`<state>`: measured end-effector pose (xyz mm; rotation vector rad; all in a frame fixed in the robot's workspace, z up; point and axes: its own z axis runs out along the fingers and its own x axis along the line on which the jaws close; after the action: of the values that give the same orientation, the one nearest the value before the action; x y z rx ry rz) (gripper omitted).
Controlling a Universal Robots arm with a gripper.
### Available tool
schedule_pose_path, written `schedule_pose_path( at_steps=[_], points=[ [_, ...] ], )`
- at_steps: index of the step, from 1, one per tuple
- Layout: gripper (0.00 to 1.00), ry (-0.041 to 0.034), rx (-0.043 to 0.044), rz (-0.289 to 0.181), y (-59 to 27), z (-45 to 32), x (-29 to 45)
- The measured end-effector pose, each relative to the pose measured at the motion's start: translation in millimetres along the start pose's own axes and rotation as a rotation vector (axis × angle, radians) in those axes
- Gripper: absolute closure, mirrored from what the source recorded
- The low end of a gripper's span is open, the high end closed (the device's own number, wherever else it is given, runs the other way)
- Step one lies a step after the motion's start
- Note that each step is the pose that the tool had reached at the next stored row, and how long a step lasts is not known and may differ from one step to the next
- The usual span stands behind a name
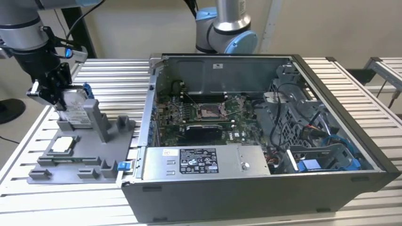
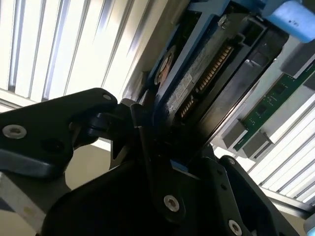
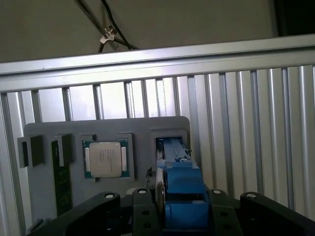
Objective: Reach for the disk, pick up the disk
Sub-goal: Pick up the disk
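End effector: black fingers pressed against both sides of the disk, pinching it by its upper end; in the exterior view it hangs at the exterior view's left, above the grey fixture
Disk: upright on edge, white label facing outward, blue bracket along its rim; in the second wrist view a row of connector pins runs along its edge
Disk's seat: at the fixture's tall slotted post; whether the lower edge sits in the slot cannot be told
Fixture: moulded plate lying flat on the table, just beside the computer case
Chip: small, square, silver, flat in a fixture pocket, near the disk but apart
Computer case: lid off, motherboard exposed, power-supply box along its near wall
Second arm: behind the case, well apart from the disk
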<state>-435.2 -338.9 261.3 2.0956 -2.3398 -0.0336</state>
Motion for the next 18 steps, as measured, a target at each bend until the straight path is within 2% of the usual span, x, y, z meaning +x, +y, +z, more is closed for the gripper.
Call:
schedule_pose_path(
  at_steps=[18],
  points=[
    [1.0,0.0,-0.0001,0.0,0.0,0.4,0.0]
  ],
)
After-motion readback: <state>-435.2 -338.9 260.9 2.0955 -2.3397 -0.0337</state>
